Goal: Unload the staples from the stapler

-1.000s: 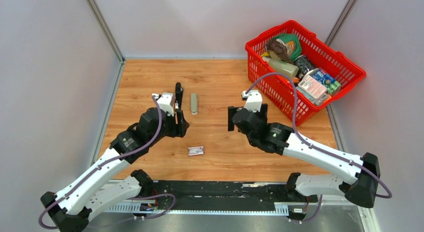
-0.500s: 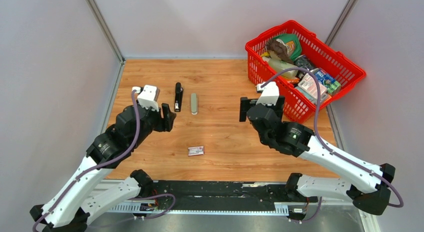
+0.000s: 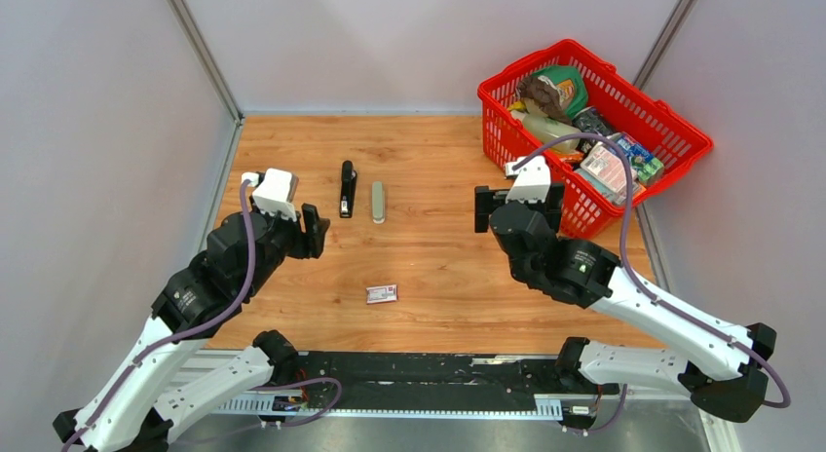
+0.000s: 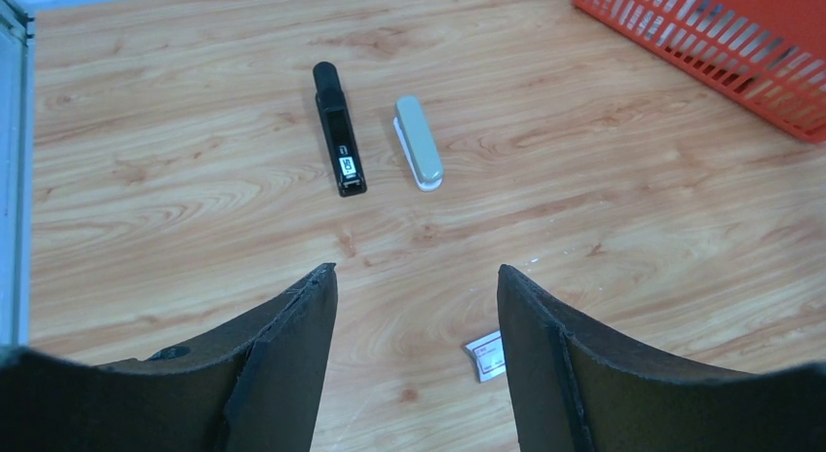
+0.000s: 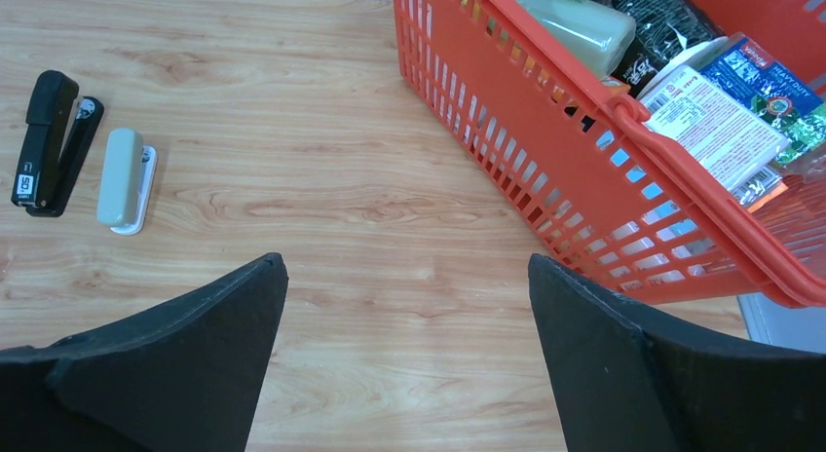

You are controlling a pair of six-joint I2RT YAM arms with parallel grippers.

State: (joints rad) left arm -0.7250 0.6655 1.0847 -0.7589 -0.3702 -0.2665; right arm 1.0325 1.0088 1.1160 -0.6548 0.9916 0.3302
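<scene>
Top view, left pincer [image 3: 312,228]: jaws parted, holding nothing; the nearer arm.
Top view, stapler [image 3: 347,188]: near, at that pincer's 1 o'clock, with its long axis running 12 to 6. The staples are not visible and are likely still inside.
Top view, right pincer [image 3: 514,205]: jaws spread wide, empty; stapler well apart at its 9 o'clock.
Left wrist view, room: stapler at 11 o'clock; grey oblong object [image 4: 418,155] just beside it at 3 o'clock, not touching; bare wood at 9 o'clock up to the table edge [image 4: 12,179].
Right wrist view, edges: red basket [image 5: 584,140] fills 1 to 3 o'clock; stapler far off at 10 o'clock.
</scene>
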